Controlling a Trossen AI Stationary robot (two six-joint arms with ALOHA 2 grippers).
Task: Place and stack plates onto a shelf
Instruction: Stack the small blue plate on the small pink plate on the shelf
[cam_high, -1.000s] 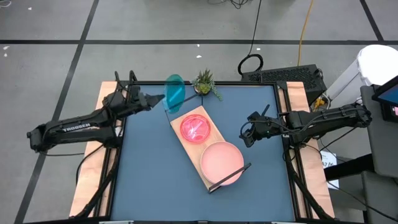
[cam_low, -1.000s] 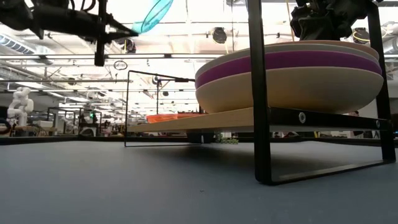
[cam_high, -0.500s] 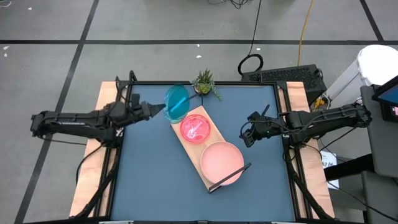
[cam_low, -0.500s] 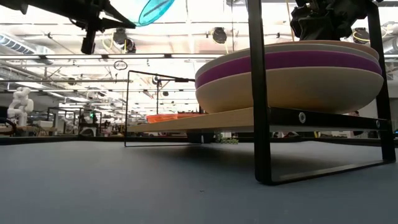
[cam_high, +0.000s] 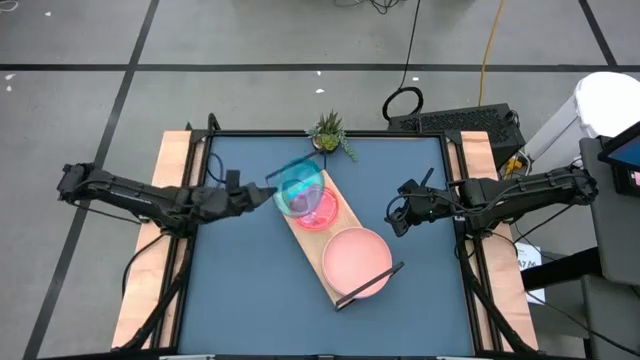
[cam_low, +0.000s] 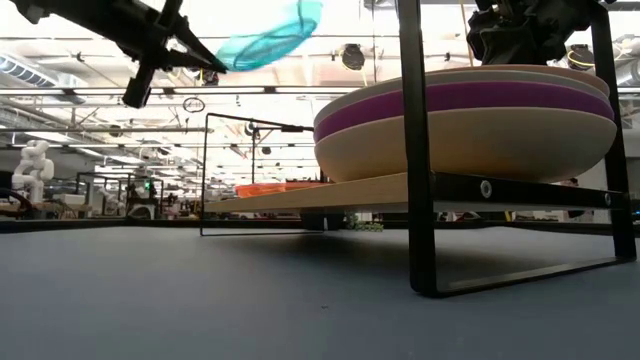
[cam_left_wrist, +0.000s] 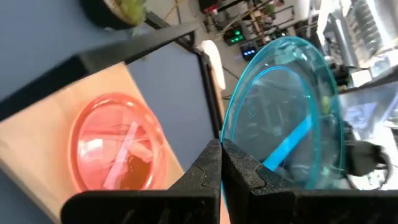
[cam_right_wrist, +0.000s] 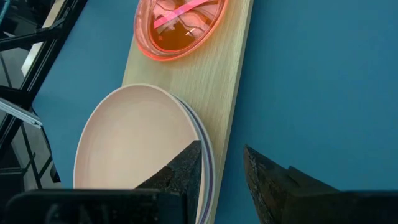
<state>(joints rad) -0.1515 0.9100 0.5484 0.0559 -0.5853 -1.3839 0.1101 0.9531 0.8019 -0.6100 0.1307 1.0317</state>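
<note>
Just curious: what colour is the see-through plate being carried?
Cyan; the plate shows best in the left wrist view.

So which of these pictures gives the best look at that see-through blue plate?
The left wrist view: the cyan plate is right of centre, pinched at its rim by the left end effector. The high view shows it blurred above the shelf. The low view shows it tilted, at the top. The right wrist view misses it.
</note>
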